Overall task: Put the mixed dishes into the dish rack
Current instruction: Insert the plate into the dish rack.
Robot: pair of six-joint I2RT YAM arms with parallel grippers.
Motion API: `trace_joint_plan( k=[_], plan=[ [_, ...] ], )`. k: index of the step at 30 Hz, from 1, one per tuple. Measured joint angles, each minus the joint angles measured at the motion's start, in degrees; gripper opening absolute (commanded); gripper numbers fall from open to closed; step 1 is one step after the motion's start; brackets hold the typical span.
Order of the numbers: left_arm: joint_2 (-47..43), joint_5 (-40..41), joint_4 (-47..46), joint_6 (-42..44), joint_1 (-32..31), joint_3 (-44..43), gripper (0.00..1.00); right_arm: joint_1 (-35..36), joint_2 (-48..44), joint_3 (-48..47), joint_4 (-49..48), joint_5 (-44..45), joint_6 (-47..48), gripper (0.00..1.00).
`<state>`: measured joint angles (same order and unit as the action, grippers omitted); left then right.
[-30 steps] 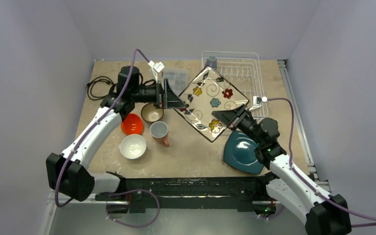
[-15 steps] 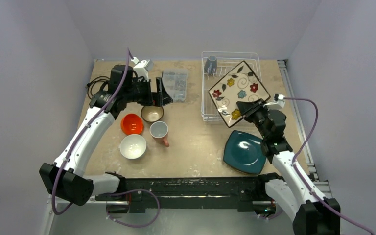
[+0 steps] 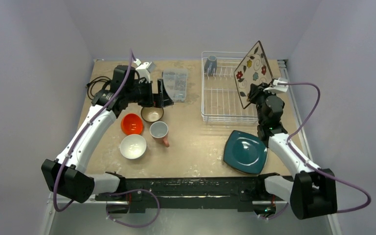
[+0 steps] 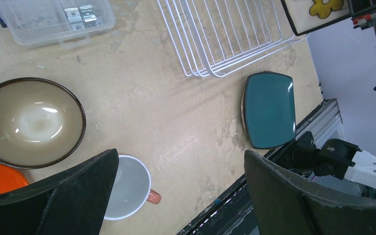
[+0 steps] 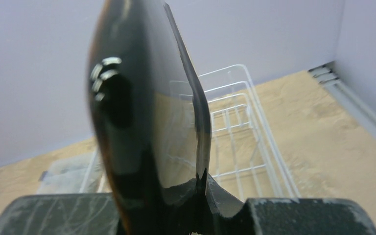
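Beyond the flat square dark teal plate [image 3: 245, 152], the right gripper [image 3: 255, 91] pinches the square cream floral plate [image 3: 252, 71] on edge over the dish rack's [image 3: 220, 100] right end — the left gripper [image 3: 164, 95] spread wide by the brown bowl [image 3: 152, 114].

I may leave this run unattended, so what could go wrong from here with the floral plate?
The right end effector pinches the floral plate by its lower edge only, nearly upright above the dish rack; it could pivot or slip and drop. It also hangs over the rack's right end, so it may land on the rim rather than between tines.
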<state>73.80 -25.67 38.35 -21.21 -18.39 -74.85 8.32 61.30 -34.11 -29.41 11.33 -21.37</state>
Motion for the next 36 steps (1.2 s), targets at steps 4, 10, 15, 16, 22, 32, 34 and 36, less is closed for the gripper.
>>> trace_joint_plan(
  k=[4,10,15,16,22,32,34,36],
  plan=[
    [0.1,-0.3,0.0,0.0,0.0,0.0,0.99,-0.2,6.9,-1.9,-6.0,3.7,7.4,0.0],
    [0.7,-2.0,-0.1,0.0,0.0,0.0,0.99,-1.4,15.7,-5.9,-11.7,6.4,14.5,0.0],
    [1.9,-2.7,-0.1,0.0,0.0,0.0,0.99,-4.0,21.1,-8.6,-15.4,6.8,16.2,0.0],
    [2.2,-2.8,-0.2,0.0,0.0,0.0,0.99,-4.7,22.1,-9.2,-15.9,6.8,16.2,0.0],
    [3.8,-4.0,-0.5,-0.2,0.0,0.0,0.99,-8.5,27.6,-11.7,-18.2,6.6,15.5,0.0],
    [4.5,-5.1,-0.5,-0.2,0.0,0.0,0.99,-9.9,34.8,-13.9,-20.3,1.7,14.5,0.0],
    [4.6,-5.4,-0.5,-0.2,0.0,0.0,0.99,-9.9,35.6,-14.0,-20.4,0.8,14.5,0.0],
    [4.7,-5.5,-0.5,-0.2,0.0,0.0,0.99,-9.9,36.7,-14.3,-20.8,0.4,14.5,0.0]
  ],
)
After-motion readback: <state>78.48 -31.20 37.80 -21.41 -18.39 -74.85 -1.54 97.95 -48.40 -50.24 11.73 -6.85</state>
